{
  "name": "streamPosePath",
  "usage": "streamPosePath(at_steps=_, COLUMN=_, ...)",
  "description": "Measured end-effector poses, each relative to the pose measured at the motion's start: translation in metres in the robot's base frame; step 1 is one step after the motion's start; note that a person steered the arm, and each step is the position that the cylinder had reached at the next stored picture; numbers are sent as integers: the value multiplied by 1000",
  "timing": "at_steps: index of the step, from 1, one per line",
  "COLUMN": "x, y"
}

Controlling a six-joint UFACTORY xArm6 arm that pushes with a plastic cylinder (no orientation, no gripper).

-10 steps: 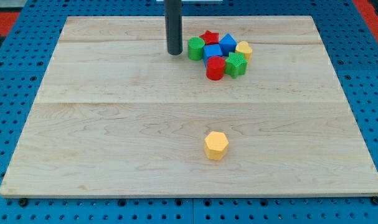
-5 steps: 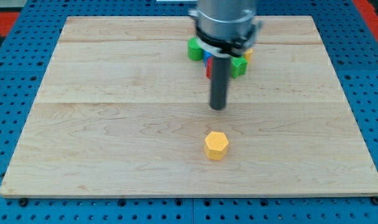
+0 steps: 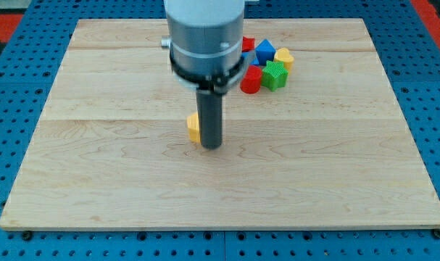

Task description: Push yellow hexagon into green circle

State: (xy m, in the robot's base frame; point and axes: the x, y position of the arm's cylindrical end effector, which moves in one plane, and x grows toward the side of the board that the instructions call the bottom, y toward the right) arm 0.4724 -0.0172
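Note:
The yellow hexagon [image 3: 193, 127] lies near the middle of the wooden board [image 3: 96, 159], mostly hidden behind my rod. My tip [image 3: 211, 147] rests on the board right against the hexagon's right and lower side. The green circle is hidden behind the arm's body [image 3: 205, 36] in the upper middle of the board. A cluster of blocks sits at the view's upper right of the arm: a red star [image 3: 246, 43], a blue block [image 3: 265, 51], a yellow block [image 3: 283, 57], a red cylinder [image 3: 251, 80] and a green ribbed block [image 3: 275, 75].
The board lies on a blue pegboard table [image 3: 9, 109]. The arm's grey body covers the board's upper middle.
My tip has swept down and to the left. The yellow hexagon has moved from the lower middle of the board up and to the left. The arm now hides the green circle.

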Motion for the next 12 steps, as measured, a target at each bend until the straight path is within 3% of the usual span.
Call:
streamPosePath(at_steps=1, x=-34, y=-6)
streamPosePath(at_steps=3, x=-12, y=-31)
streamPosePath(at_steps=4, x=-29, y=-51)
streamPosePath(at_steps=6, x=-92, y=-30)
streamPosePath(at_steps=7, x=-92, y=-47)
streamPosePath(at_steps=9, x=-92, y=-137)
streamPosePath(at_steps=12, x=-127, y=-97)
